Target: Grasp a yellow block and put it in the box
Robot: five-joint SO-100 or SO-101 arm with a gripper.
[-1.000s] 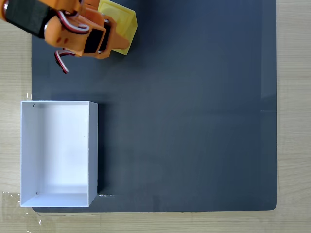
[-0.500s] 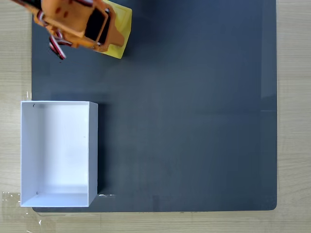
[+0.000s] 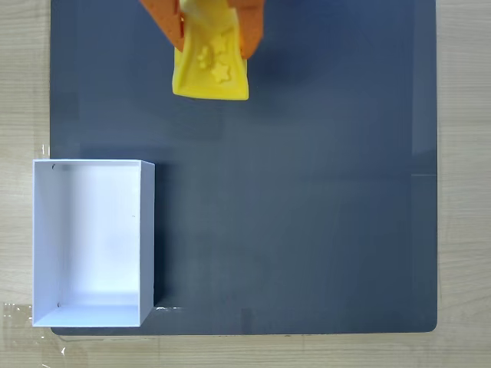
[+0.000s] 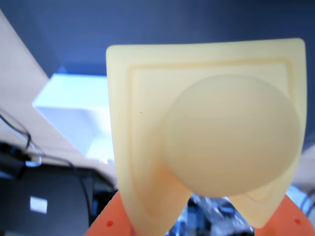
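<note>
Dark grey matting (image 3: 322,192) covers the wooden table, with the white box (image 3: 147,230) sitting at the lower left of the fixed view. At the top edge, the orange gripper (image 3: 216,34) has its jaws clamped on the yellow block (image 3: 211,73), lifted clear, its round stud (image 4: 231,135) facing the wrist view.

Even, bright light fills the fixed view, which is sharp except for the moving gripper and block. The box (image 3: 92,241) casts a soft shadow to its right on the dark mat (image 3: 307,192), and tape by its lower corner glints. In the wrist view the yellow block (image 4: 206,132) looks washed-out and blurred, the background behind it soft.
</note>
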